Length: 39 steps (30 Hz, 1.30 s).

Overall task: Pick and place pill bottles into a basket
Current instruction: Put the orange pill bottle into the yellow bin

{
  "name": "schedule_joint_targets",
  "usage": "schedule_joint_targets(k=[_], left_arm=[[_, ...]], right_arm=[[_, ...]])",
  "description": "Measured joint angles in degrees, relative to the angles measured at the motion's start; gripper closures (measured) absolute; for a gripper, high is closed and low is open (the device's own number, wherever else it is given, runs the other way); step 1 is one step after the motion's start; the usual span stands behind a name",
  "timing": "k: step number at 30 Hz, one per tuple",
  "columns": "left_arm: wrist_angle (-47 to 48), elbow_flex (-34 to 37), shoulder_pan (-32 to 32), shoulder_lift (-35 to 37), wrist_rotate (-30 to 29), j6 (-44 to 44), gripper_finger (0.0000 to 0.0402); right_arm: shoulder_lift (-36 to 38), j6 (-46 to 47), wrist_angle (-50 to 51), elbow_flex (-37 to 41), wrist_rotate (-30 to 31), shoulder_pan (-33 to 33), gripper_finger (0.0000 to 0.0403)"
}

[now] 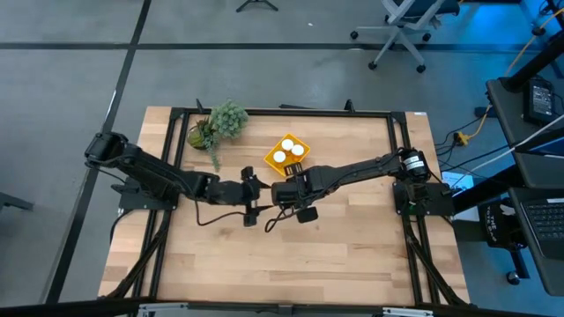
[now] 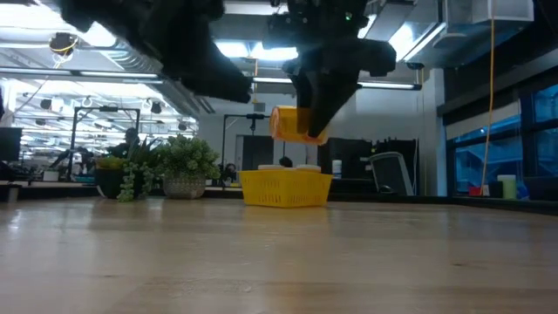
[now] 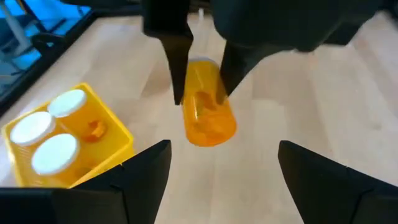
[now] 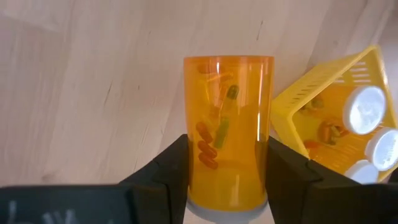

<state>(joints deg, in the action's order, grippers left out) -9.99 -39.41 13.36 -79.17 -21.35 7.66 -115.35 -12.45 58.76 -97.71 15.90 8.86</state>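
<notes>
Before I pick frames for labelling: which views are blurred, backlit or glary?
Low view: ceiling lights backlight both arms into silhouettes, only the orange translucent pill bottle over the yellow plastic basket reads. Left wrist view: soft, the left hand and the bottle are blurred. Right wrist view: sharp, pills visible in the right hand. High view: even.

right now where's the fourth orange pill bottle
The orange translucent pill bottle is off the table, clamped in the right tool near mid-table, just short of the yellow plastic basket, where three white-capped bottles sit.
</notes>
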Motion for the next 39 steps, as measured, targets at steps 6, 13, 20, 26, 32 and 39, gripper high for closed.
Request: schedule_joint_targets(k=[6,13,20,26,32,39], left_arm=[[4.91,-6.51,-0.72,-4.07,-4.46,-2.3,0.0111],[4.99,-7.81,-1.66,-6.27,-3.53,-0.84,0.0111],[0.7,-7.81,-1.9,-8.81,-3.46,-2.39,0.0111],[0.37,-7.81,-2.21,-9.77,-3.39,-2.35,0.0111],[0.39,-7.81,-2.27,-9.77,-2.91,-2.17,0.0111],[2.07,-7.81,-3.05,-9.71,-1.91,0.37,0.0111]], right_arm=[[0.01,0.2,0.28,-1.83,0.08,0.18,0.0245],[0.02,-0.02,0.43,-1.83,2.37,1.11,0.0245],[0.02,-0.02,-1.62,-1.82,2.49,1.22,0.0245],[-0.01,-0.04,-1.27,-1.67,2.49,1.2,0.0245],[-0.04,-0.07,-1.76,-1.67,2.49,1.2,0.0245],[-0.07,-0.06,-1.81,-1.65,2.52,1.16,0.0245]])
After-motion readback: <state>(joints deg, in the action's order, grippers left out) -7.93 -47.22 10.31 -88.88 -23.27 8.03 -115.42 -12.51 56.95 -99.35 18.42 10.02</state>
